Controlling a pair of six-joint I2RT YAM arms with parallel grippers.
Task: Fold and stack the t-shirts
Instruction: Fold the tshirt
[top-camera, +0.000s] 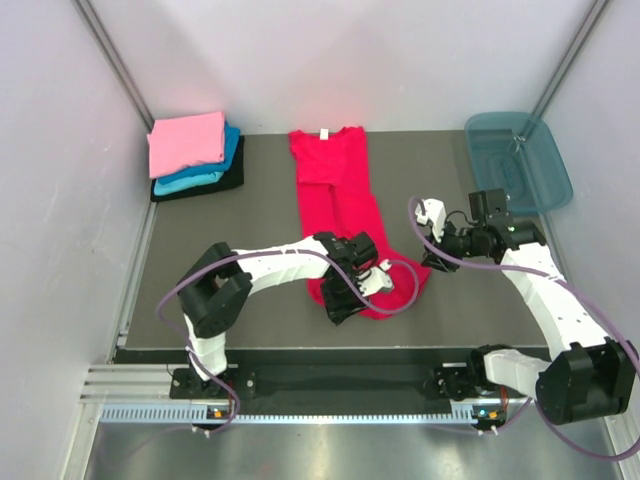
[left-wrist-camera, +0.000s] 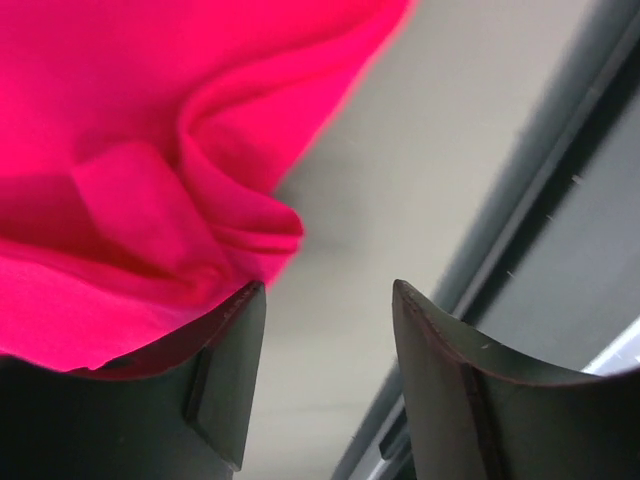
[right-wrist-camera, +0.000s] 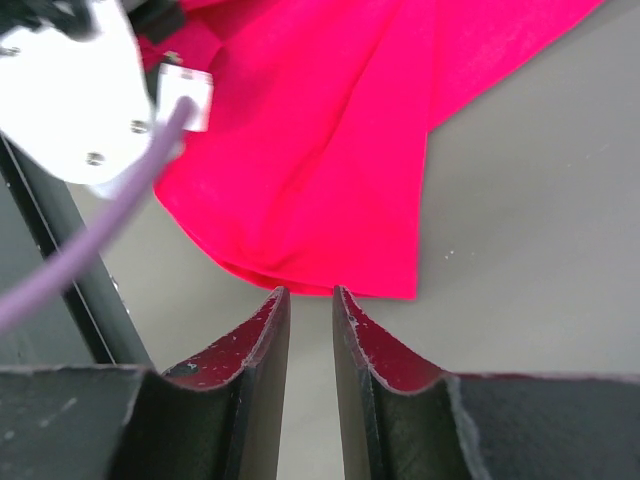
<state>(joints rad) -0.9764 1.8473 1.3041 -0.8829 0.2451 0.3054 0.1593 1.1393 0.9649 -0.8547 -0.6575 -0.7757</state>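
A crimson-red t-shirt (top-camera: 338, 200) lies folded lengthwise down the middle of the table, collar at the far end. My left gripper (top-camera: 352, 288) sits at its near hem and is open. In the left wrist view, bunched red fabric (left-wrist-camera: 150, 120) rests against the left finger, and only bare table shows between the jaws (left-wrist-camera: 325, 290). My right gripper (top-camera: 432, 245) hovers just off the shirt's near right corner (right-wrist-camera: 320, 150). Its jaws (right-wrist-camera: 308, 292) stand a narrow gap apart and hold nothing. A folded stack (top-camera: 190, 150) of pink, turquoise and black t-shirts sits at the back left.
A translucent teal tub (top-camera: 518, 160) stands at the back right corner. White walls close in the table on three sides. The left arm's white link (right-wrist-camera: 70, 90) and a purple cable cross the right wrist view. A metal rail (top-camera: 300, 410) runs along the near edge.
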